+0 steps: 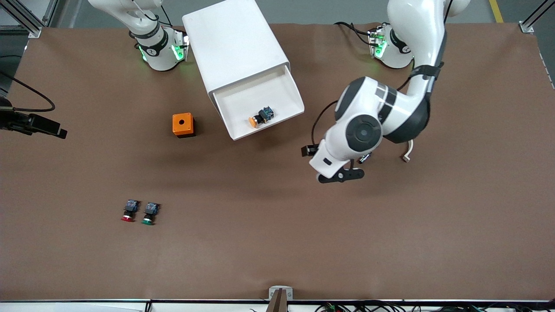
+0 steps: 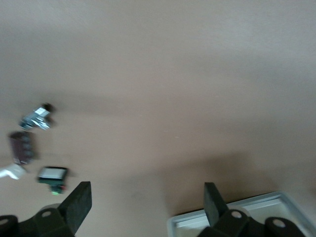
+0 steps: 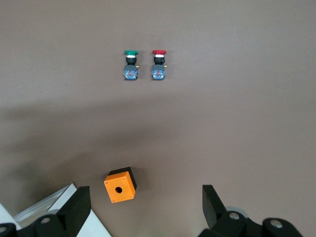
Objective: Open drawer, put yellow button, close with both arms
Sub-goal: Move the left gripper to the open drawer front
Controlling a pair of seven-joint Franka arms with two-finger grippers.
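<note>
Now the yellow button [image 1: 259, 118] lies in the open drawer [image 1: 243, 102], and both wide-open grippers, left gripper [image 1: 340, 174] beside it, must push it shut.

a: setting?
b: robotics lab. brown-covered table [image 1: 277, 242]; two white arms bolted along one edge; aluminium frame posts [image 1: 26, 17] at corners; loose cables [image 1: 368, 307]; side camera [image 1: 32, 123].

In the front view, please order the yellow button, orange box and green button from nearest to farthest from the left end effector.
From the left end effector:
1. Yellow button, in the open drawer.
2. Orange box, beside the cabinet.
3. Green button, toward the right arm's end.
</note>
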